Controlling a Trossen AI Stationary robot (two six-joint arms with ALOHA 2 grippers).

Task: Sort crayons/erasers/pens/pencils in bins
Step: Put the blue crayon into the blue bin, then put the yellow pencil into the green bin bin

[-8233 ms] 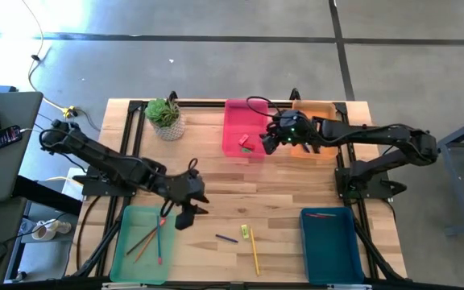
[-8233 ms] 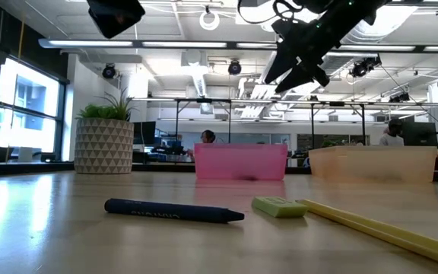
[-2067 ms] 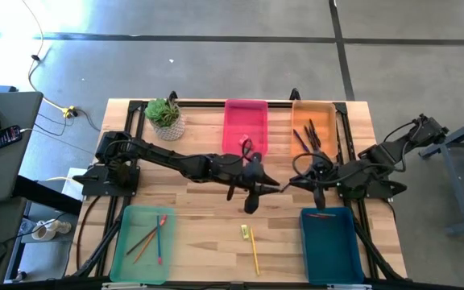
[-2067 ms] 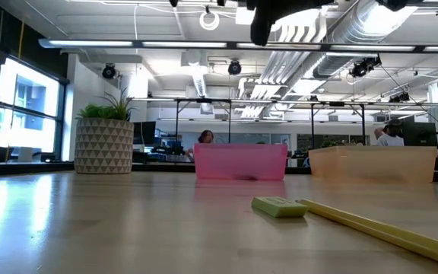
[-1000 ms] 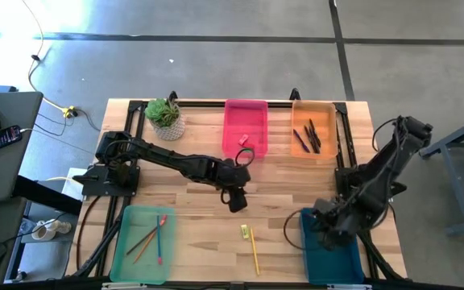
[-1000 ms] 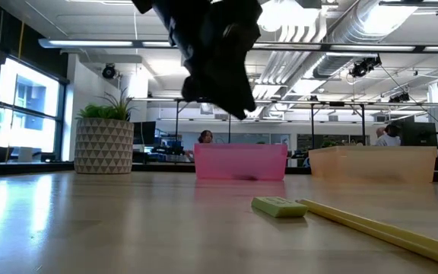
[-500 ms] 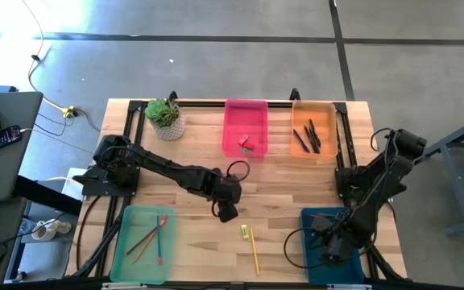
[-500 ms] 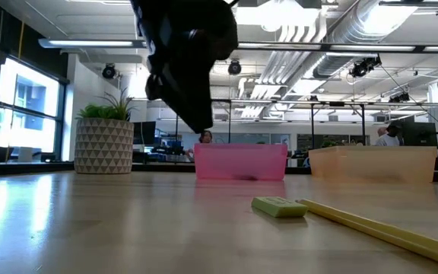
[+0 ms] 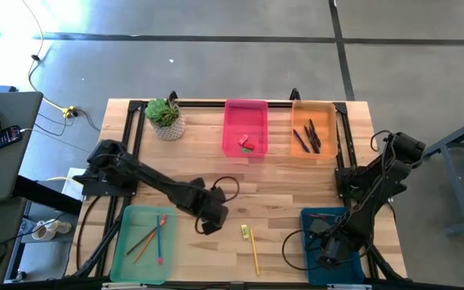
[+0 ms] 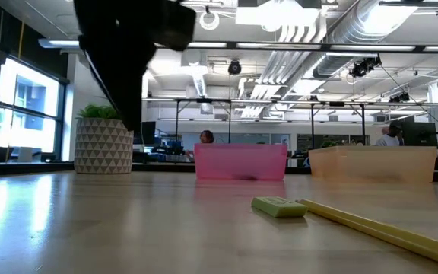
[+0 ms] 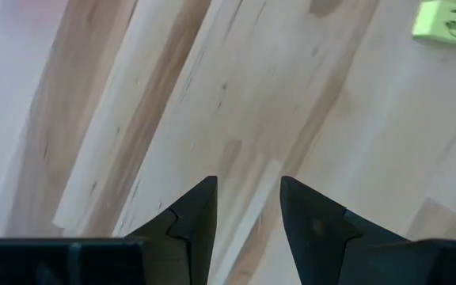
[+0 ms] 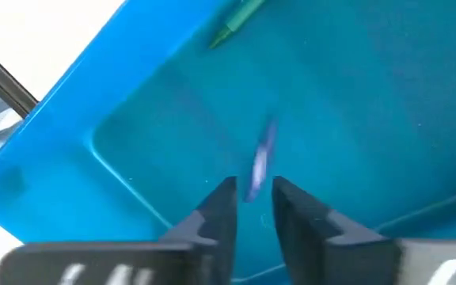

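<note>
My right gripper points down into the dark teal bin at the near right, its fingers a narrow gap apart. A blurred purple-blue crayon shows just beyond the fingertips, over the bin's floor. A green stick lies farther along that floor. My left gripper is open over bare wood, left of the green eraser and the yellow pencil, which lie flat on the table. The left gripper has nothing between its fingers. My right gripper is letting the crayon drop into the bin, pointing down. The crayon's near end shows between the fingertips, but it is smeared, and I cannot tell whether the fingers touch it.
The pink bin with erasers and the orange bin with pens stand at the far edge, beside a potted plant. The light green bin with pencils is at the near left. Bare wood lies mid-table.
My left gripper has moved from mid-table toward the table's left and near edges, tipping more steeply downward, to a spot left of the green eraser. My right gripper has gone toward the near edge and down into the teal bin.
</note>
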